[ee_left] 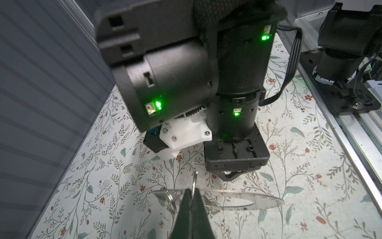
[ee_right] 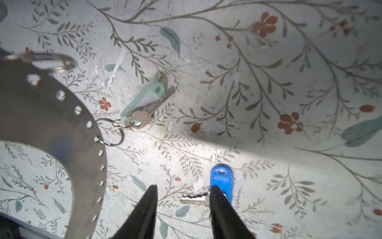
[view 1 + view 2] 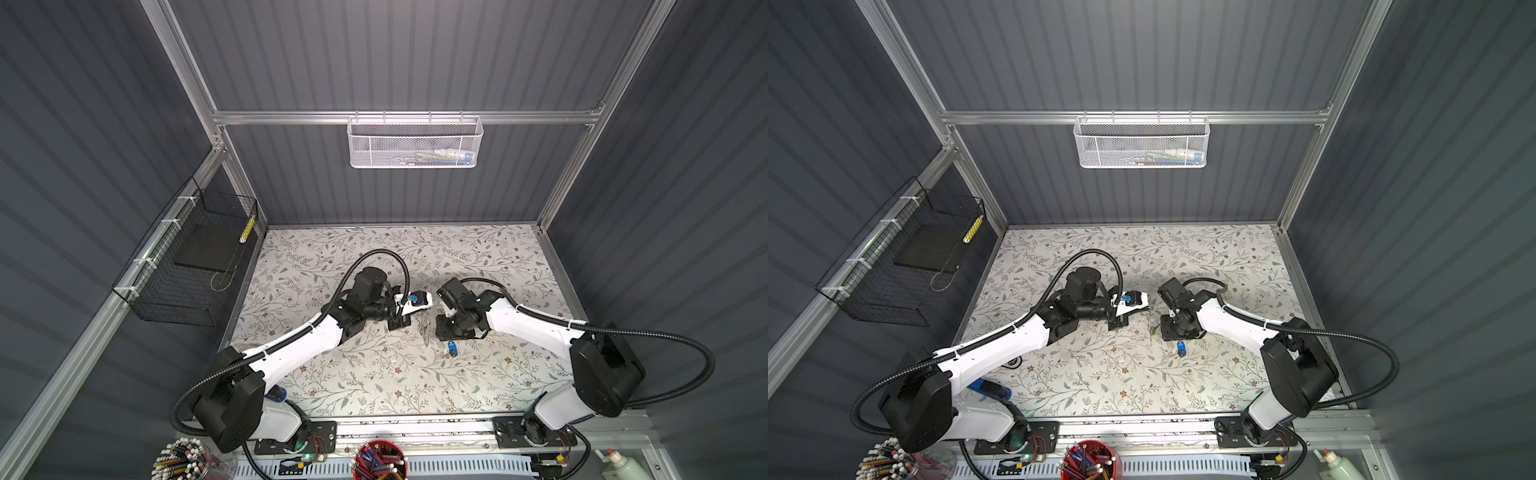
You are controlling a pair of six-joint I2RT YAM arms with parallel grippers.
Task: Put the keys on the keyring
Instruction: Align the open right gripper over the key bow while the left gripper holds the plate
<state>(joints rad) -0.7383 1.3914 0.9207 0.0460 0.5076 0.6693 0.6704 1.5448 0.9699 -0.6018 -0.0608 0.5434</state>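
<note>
Plainly, we count two keys, one keyring and two grippers. In the right wrist view the keyring [image 2: 51, 115] shows as a broad grey band with a row of small holes along its outer edge. We count two small split rings on it: the first split ring [image 2: 123, 134] passes through an edge hole, and the second split ring [image 2: 71, 63] sits at the band's far end. The mint-tagged key [image 2: 144, 101] hangs above the floral table [image 2: 268, 82] just beside the band. It appears linked to the first split ring, though the join is small and we cannot be sure.

The blue-tagged key [image 2: 221, 178] lies flat on the table, well apart from the band and joined to nothing. The right gripper [image 2: 184, 187] hangs over it with jaws spread and nothing between them. One finger overlaps the tag's edge in this view, but we cannot tell whether it touches.

In the left wrist view the left gripper [image 1: 192, 191] has its jaws pressed together, pinching the keyring [image 1: 237, 199], which shows here nearly edge-on. In both top views the keyring [image 3: 426, 328] appears as a thin sliver between the two arms, with the blue-tagged key [image 3: 1180, 348] near the right arm
</note>
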